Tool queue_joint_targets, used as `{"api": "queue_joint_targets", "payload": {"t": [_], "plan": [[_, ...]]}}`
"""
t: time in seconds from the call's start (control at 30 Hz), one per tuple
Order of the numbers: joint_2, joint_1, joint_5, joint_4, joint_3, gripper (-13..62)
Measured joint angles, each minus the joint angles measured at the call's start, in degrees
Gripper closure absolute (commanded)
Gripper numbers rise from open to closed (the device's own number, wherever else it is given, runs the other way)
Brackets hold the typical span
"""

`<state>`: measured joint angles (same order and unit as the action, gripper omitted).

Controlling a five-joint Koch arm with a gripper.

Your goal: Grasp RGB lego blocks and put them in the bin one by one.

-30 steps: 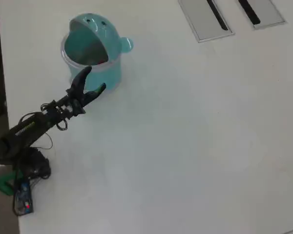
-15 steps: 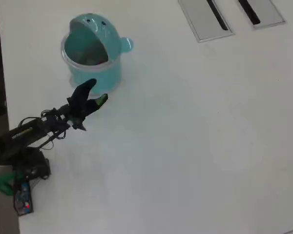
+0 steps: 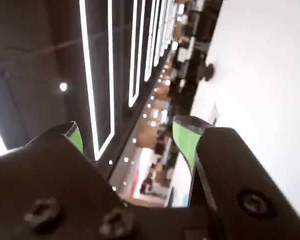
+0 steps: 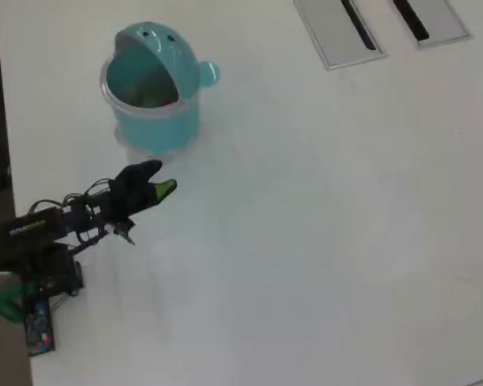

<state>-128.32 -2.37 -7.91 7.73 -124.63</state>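
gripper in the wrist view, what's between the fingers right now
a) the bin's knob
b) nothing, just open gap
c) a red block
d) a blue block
b: the gripper stands open, and between its green-tipped fingers only the background shows; overhead, it is held above the table apart from the bin.

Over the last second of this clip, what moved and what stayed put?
The gripper pulled back from the rim of the bin, moving down and away from it in the overhead view, and the arm folded lower toward its base. The wrist view shows the fingers apart with nothing between them. The bin and the grey panels did not move.
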Motion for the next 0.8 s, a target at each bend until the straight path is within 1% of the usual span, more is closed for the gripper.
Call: {"api": "queue_joint_targets", "payload": {"t": [0.17, 0.33, 0.8], "plan": [[-2.72, 1.05, 2.20, 1.23, -4.75, 16.3], [-2.81, 0.97, 2.37, 4.13, -10.37, 16.3], [-2.81, 0.97, 2.90, 18.81, -25.66, 16.3]]}}
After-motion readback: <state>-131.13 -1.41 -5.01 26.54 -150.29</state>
